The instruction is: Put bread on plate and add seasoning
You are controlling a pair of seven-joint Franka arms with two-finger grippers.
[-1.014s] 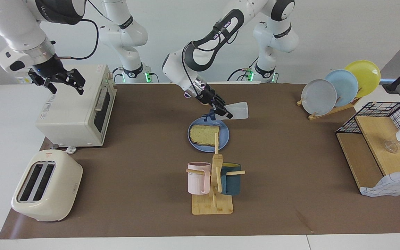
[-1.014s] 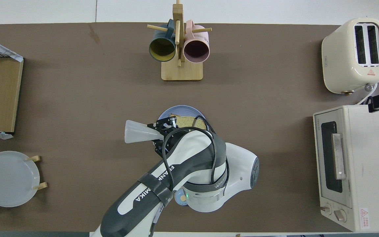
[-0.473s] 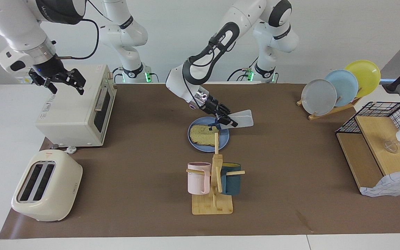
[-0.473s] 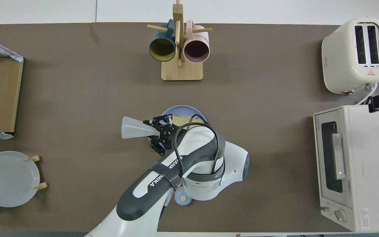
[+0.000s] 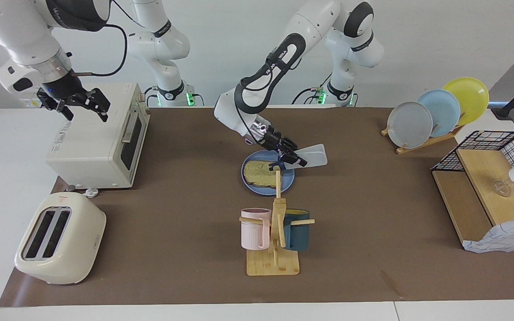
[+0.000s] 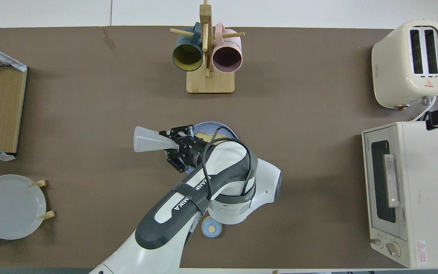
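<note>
Left tool clamped on the seasoning bottle, tipped sideways over the plate | bread lying on plate, mid-table | right tool spread wide, waiting over the oven

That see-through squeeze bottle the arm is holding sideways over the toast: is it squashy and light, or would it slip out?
The squeeze bottle looks thin-walled and translucent, so probably soft and light. The left gripper is shut on its neck, where it is likely stiffer, so slipping seems unlikely. It is tipped nearly level, nozzle over the bread on the plate; set down on its side, it might roll.
</note>
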